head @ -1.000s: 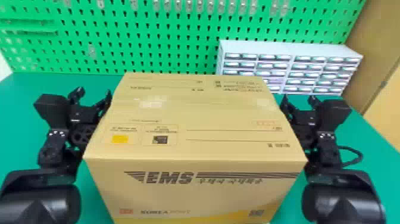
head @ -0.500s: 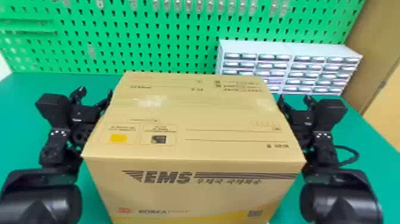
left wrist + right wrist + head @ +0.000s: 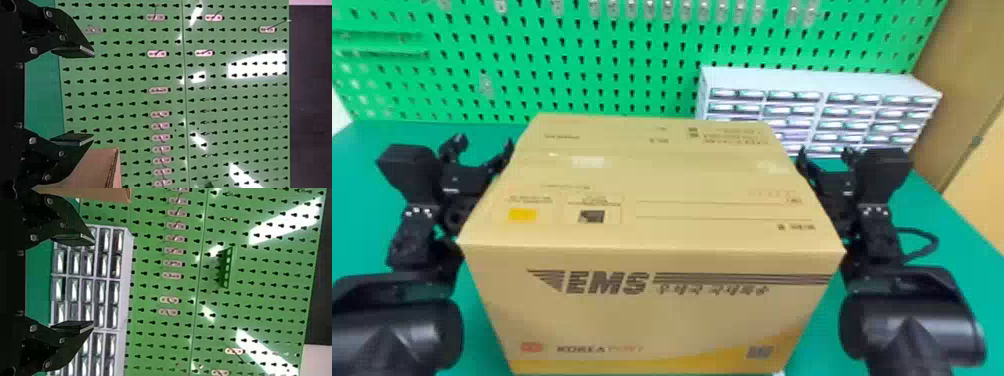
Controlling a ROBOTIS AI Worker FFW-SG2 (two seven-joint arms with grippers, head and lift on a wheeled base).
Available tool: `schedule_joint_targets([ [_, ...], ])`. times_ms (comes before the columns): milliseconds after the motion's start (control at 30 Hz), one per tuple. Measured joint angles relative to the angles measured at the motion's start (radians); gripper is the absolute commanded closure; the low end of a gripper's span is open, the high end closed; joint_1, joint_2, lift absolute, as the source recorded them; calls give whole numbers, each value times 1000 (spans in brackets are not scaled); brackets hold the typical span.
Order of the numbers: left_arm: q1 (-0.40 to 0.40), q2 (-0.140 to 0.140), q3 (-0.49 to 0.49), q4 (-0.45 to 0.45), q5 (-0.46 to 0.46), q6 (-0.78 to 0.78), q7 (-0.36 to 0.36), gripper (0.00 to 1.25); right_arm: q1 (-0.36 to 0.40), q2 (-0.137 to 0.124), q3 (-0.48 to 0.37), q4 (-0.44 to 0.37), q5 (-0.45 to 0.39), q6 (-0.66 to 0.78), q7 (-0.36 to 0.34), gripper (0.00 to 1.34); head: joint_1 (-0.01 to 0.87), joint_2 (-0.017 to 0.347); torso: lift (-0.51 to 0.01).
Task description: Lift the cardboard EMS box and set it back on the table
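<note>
L gripper (image 3: 483, 144) is open nr cardboard box (image 3: 96, 168), grn pegboard (image 3: 242, 115) w/ hooks (image 3: 157, 53) beyond.

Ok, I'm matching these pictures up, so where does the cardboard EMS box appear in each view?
Head view: cardboard EMS box in the centre, between both arms.
Left wrist view: a box corner, partly behind one finger of the left gripper.
Right wrist view: a box strip at the picture's edge, beside the right gripper.
Shared landmark: green pegboard.
</note>
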Motion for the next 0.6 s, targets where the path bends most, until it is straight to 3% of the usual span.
schedule_joint_targets([
  [333,-18,0,0,-98,17,56,30,493,-20,1,7,-97,18,77,0,512,678,-14,-98],
  [600,-23,0,-1,-117,30,63,32,493,-24,2,19,-117,13,88,0,512,678,-14,-98],
])
